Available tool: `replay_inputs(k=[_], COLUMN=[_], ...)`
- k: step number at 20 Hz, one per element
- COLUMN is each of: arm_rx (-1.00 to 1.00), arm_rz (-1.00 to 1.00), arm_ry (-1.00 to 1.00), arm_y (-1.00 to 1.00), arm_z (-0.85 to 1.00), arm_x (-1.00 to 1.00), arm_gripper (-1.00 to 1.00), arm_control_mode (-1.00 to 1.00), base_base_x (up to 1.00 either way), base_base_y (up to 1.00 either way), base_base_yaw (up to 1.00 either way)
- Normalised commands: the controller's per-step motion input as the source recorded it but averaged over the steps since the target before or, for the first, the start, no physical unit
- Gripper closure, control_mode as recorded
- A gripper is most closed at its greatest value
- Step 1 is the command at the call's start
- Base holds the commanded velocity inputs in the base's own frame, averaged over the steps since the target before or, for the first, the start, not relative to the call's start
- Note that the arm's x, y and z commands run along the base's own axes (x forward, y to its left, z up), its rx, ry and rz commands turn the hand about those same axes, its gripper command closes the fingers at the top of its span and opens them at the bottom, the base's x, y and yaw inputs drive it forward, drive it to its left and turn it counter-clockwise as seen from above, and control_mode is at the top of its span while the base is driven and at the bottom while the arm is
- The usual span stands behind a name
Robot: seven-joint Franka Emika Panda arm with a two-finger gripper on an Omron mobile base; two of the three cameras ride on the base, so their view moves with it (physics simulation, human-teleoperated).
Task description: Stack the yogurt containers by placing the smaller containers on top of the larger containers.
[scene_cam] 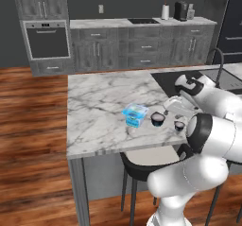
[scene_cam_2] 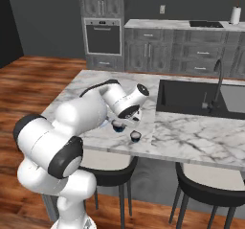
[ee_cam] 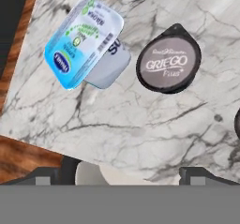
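In the hand view the light-blue tub (ee_cam: 84, 40) lay at the upper left, the wider dark cup (ee_cam: 168, 59) just to its right and apart from it, and the edge of the tinier cup (ee_cam: 237, 123) at the right border. The pincer (ee_cam: 122, 174) hung above them with its tips spread wide and nothing between them. The step in hand looked like a reach for the wider cup. To do it well, the pincer would probably need to centre over the round lid, come straight down with the tips either side of the cup wall, and close gently so the cup would not skid on the smooth stone.

In the left base view the three containers sat near the front edge of the marble surface (scene_cam: 94, 107), centre-right of frame, so any nudge toward that edge risked a fall. A black sink (scene_cam_2: 191, 98) lay at the right of the right base view, grey cabinets and an oven (scene_cam: 46, 39) along the top, and dark stools (scene_cam_2: 210, 185) stood on the wood floor below.
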Motion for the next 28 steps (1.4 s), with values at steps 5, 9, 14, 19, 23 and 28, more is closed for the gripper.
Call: replay_inputs(k=[5, 9, 14, 19, 23, 28], arm_rx=[0.05, 0.03, 0.01, 0.00, 0.00, 0.00], arm_rz=[0.00, 0.00, 0.00, 0.00, 0.00, 0.00], arm_ry=[0.00, 0.00, 0.02, 0.02, 0.01, 0.02], arm_y=[-0.09, -0.04, 0.00, 0.00, 0.00, 0.00], arm_z=[-0.12, -0.12, -0.09, -0.10, -0.14, -0.15], arm_x=[0.21, 0.20, 0.20, 0.15, 0.08, 0.07], arm_gripper=[-1.00, -1.00, -1.00, -1.00, -1.00, -1.00], arm_control_mode=[-1.00, -1.00, -1.00, -1.00, -1.00, -1.00], base_base_x=[0.00, 0.00, 0.00, 0.00, 0.00, 0.00], base_base_y=[0.00, 0.00, 0.00, 0.00, 0.00, 0.00], base_base_yaw=[0.00, 0.00, 0.00, 0.00, 0.00, 0.00])
